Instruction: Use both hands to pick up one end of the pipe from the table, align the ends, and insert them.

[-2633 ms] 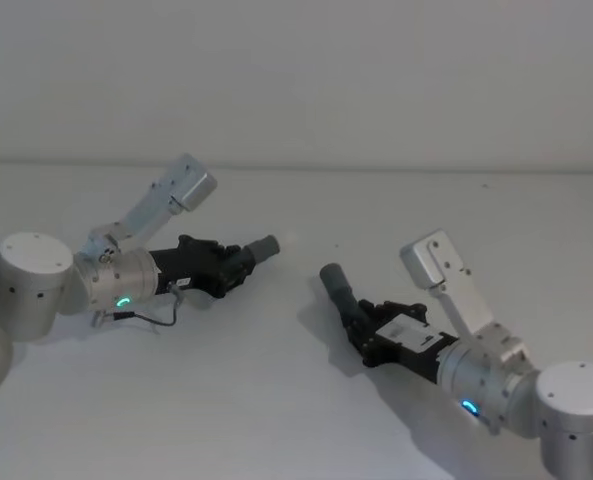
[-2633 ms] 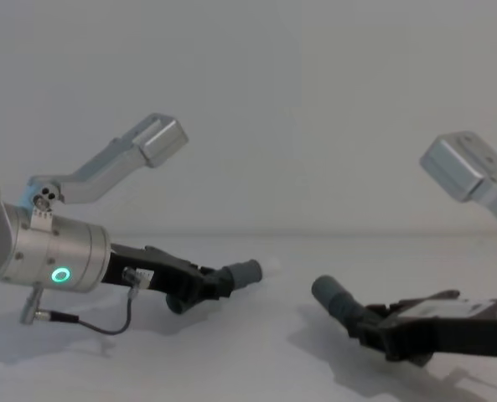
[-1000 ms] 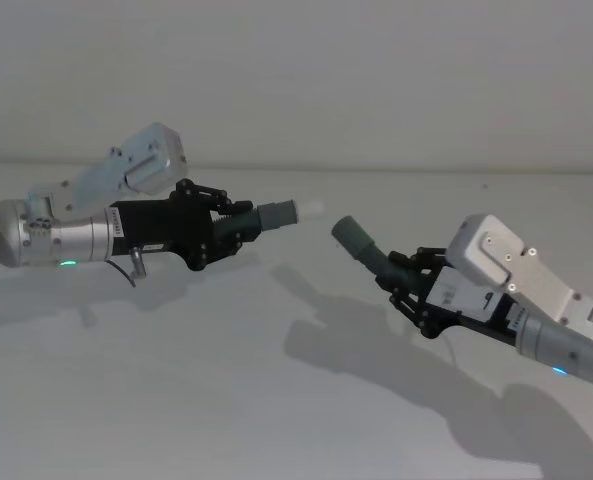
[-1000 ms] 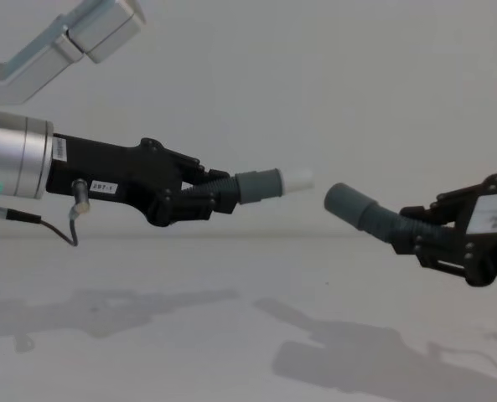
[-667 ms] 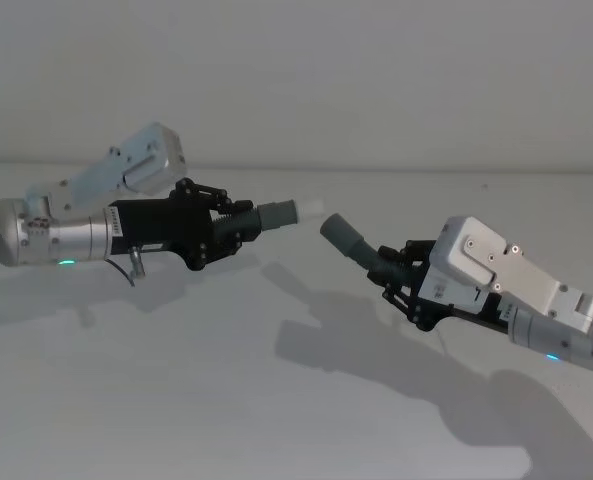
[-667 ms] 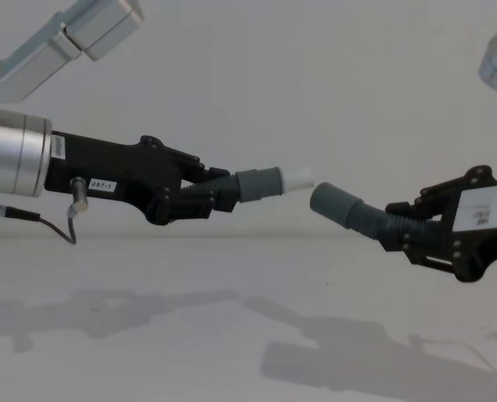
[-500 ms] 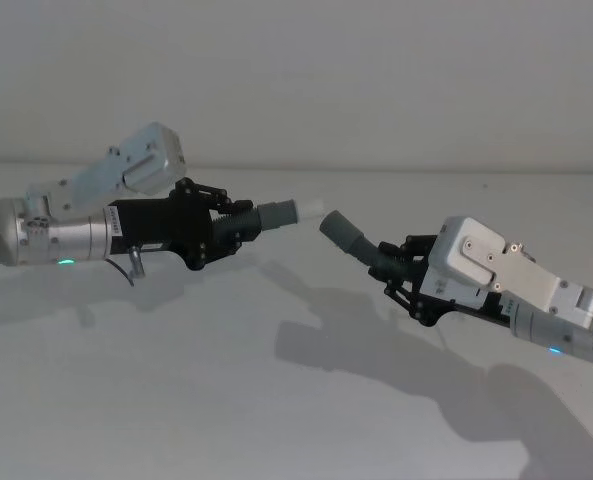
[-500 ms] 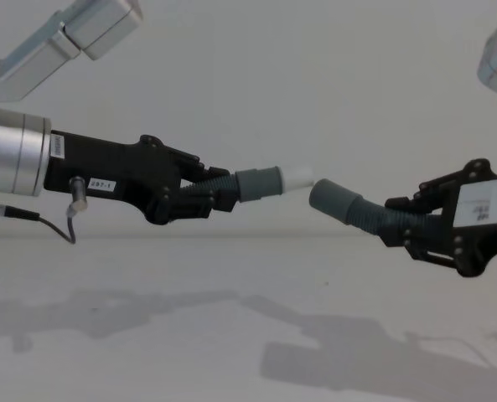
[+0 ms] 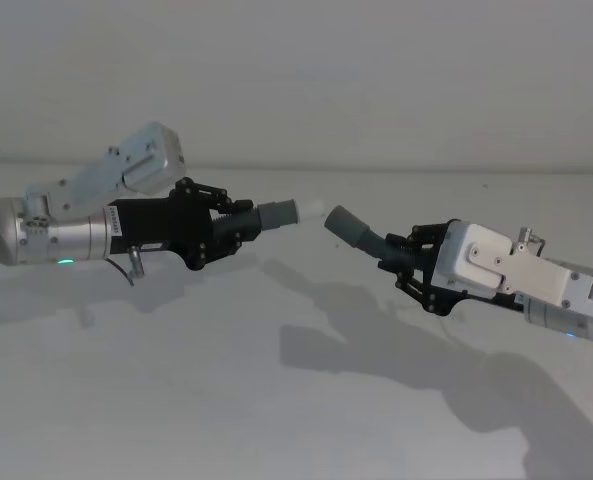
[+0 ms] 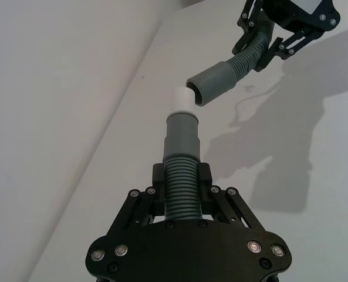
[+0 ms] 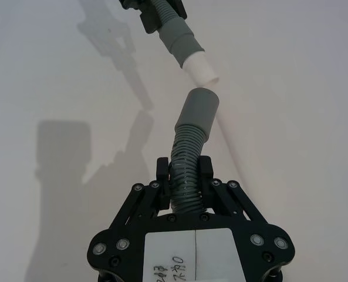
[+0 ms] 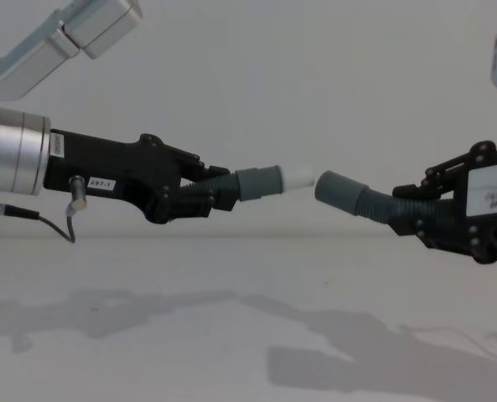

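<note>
White and matte, the tabletop (image 9: 226, 400) runs back unmarked to a pale grey wall (image 9: 376, 70), and soft shadows of both arms lie across it.

Both hose pieces are held in the air above the tabletop, end to end. The left tool (image 12: 199, 195) is clamped on the ribbed part of the left hose piece (image 12: 244, 184), whose long axis lies nearly level in the chest view and points toward the robot's right. Its smooth grey cuff (image 12: 261, 181) ends in a narrower white tip (image 12: 300, 177).

The right tool (image 12: 416, 219) is closed on the ribs of the right hose piece (image 12: 374, 203). This piece curves. From the tool it rises slightly and points toward the robot's left, and its wider grey cuff (image 12: 339, 188) faces the white tip.

In the chest view the two ends stand just beside each other, nearly in one line, the right cuff a shade lower. The left wrist view shows the open mouth of the right cuff (image 10: 215, 82) at the white tip (image 10: 183, 98), set at an angle to it. Whether they touch I cannot tell. In the right wrist view a thin gap shows between the tip (image 11: 200, 69) and the cuff (image 11: 198, 108).
</note>
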